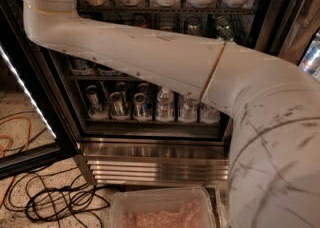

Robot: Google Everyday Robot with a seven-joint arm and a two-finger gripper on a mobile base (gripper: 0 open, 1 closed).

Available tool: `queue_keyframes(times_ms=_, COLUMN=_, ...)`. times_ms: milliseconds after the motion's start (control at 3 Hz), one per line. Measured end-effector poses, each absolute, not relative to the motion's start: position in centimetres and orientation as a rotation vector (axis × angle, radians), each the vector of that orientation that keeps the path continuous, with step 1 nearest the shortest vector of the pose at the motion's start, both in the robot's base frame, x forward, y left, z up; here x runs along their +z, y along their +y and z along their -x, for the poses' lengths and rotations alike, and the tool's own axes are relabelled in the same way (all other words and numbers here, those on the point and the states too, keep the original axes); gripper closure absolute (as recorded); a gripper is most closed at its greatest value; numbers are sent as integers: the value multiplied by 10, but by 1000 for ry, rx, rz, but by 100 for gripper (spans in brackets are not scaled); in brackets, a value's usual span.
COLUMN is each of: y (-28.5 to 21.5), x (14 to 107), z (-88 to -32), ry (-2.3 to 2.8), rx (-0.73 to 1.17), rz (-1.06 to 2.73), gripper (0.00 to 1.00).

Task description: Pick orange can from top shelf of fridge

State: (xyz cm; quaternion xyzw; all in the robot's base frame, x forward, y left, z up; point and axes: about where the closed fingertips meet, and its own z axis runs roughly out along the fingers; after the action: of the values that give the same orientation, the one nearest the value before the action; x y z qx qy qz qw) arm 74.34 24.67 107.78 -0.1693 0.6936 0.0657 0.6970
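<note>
fridge [150,164], door open, stocked wire shelves, claw out of frame

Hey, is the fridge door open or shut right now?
Open. The door, with its light strip, stands angled out at the left, away from the fridge. The hand is out of view, past the top edge.

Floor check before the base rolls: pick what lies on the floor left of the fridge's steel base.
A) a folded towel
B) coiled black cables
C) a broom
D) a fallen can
B: black cables lie in loops on the speckled floor beside the fridge. The end effector is out of view, past the top edge where the arm leaves the picture.
</note>
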Motion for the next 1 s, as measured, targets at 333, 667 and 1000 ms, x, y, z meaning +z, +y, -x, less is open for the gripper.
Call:
queue_keyframes(times_ms=333, y=247, x=1080, z=-752, ry=1548, rx=136, rz=374, gripper=32)
queue_keyframes(times_ms=667, y=251, x=1077, z=-754, ry=1538, rx=136, rz=397, gripper=51)
queue_keyframes(times_ms=1000, y=255, x=1073, z=-751, ry=1530, rx=150, rz=426, gripper=74)
